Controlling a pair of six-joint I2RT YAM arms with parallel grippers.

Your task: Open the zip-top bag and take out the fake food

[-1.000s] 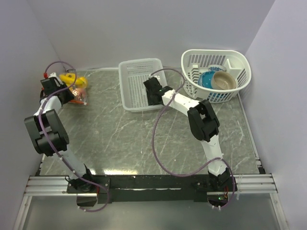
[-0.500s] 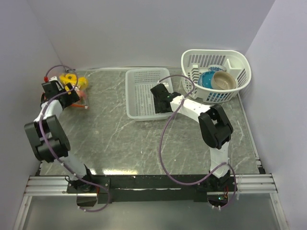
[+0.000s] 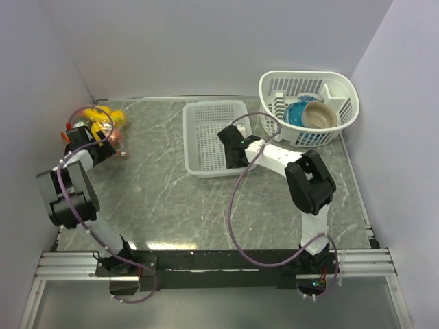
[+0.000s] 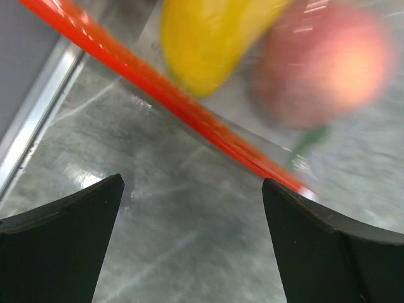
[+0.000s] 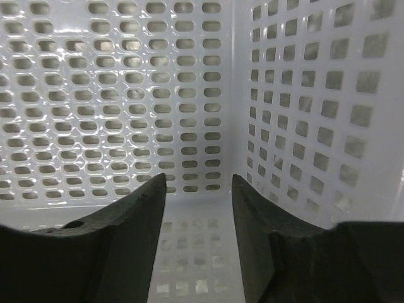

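Moved: white slotted plastic basket (image 3: 206, 137) has slid right across the grey marbled counter (image 3: 171, 199) along with the right tool (image 5: 199, 189). The left tool (image 4: 192, 186) has sprung wide and let go of the small clear crinkly plastic zip-top bag (image 3: 113, 127).
Left tool: jaws wide apart, nothing between them, low over the counter at upper left.
Zip-top bag: loose on the counter just ahead of the left tool, its orange-red zip strip (image 4: 189, 117) nearest the tool.
Fake food: yellow piece (image 4: 202, 38) and pink-red piece (image 4: 322, 63) beyond the strip, behind the clear plastic, blurred.
Right tool: inside the slotted basket, jaws part-way apart. They do not clamp the plastic.
Upper right: round white basket (image 3: 343, 89) holding bowls.
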